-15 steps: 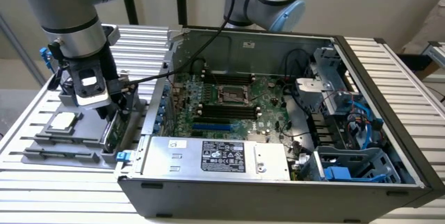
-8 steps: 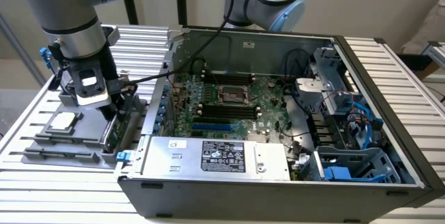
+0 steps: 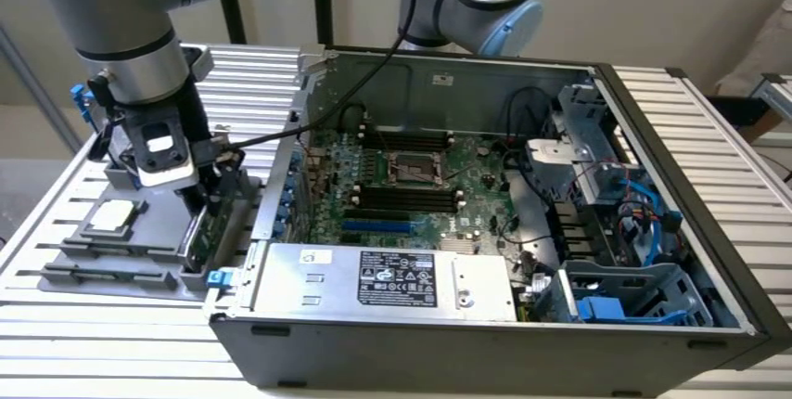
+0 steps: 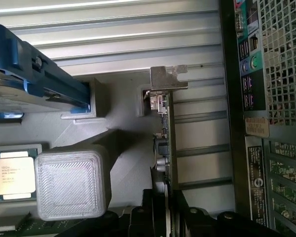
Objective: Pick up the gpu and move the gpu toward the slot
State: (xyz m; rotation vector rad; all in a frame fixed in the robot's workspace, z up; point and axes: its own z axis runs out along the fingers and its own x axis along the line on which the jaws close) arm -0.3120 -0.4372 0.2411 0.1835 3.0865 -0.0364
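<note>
Green gpu (image 3: pixel 213 230) gripped, seemingly not yet lifted
Gripper (image 3: pixel 208 197) fingers (image 4: pixel 182 217) sit narrow, pinching the card's top edge as it stands edge-on in the grey tray (image 3: pixel 87 278) at nine o'clock of the computer case (image 3: pixel 495 343); the move toward the motherboard slot (image 3: pixel 377 228) is left

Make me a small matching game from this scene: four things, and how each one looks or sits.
Things:
1. gpu
2. chip
3. hard drive
4. case

Descriptions:
A. blue side rails
B. standing on edge in the tray
C. lying flat, silver top
D. open, insides showing

Pairs: 1-B, 2-C, 3-A, 4-D
</note>
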